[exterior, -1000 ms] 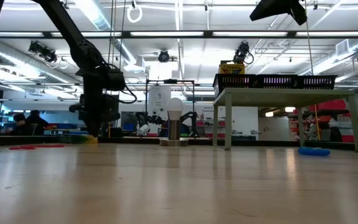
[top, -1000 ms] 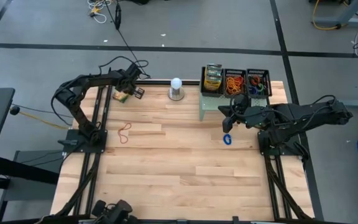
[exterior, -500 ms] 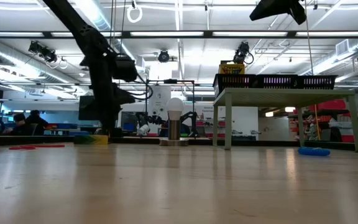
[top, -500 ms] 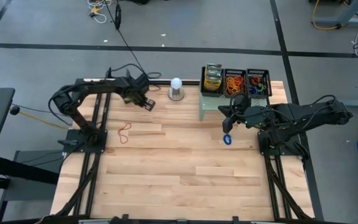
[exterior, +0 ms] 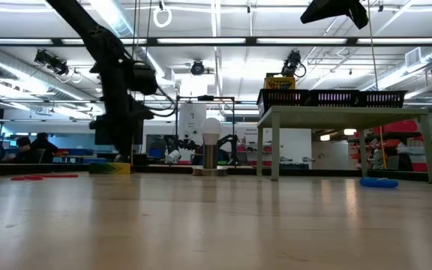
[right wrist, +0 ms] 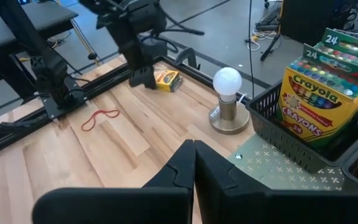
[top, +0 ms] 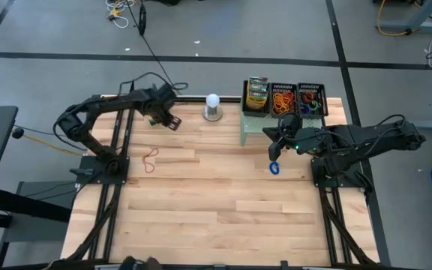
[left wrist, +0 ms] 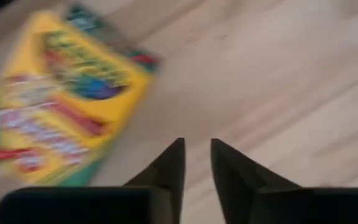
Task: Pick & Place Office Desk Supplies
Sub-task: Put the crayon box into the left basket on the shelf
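Observation:
A yellow-and-green crayon box (left wrist: 61, 99) lies flat on the table near its far left edge, also seen in the right wrist view (right wrist: 165, 79). My left gripper (left wrist: 196, 149) hangs just above the wood beside that box, pointing steeply down. Its fingers stand a little open with nothing between them. My right gripper (right wrist: 194, 149) is shut and empty, held high in front of the pale green riser (top: 255, 126). A red rubber band (top: 150, 158) and a blue one (top: 274, 167) lie on the table.
Three black mesh baskets sit on the riser: one with crayon boxes (top: 257, 95), one with orange bands (top: 283, 98), one with mixed bands (top: 312, 98). A white ball on a metal base (top: 213, 106) stands between my left gripper and the riser.
My left gripper has risen from low beside the crayon box and swung toward the table's right and near edge, then drifted slightly back left. The box stays on the table. My right arm has kept still.

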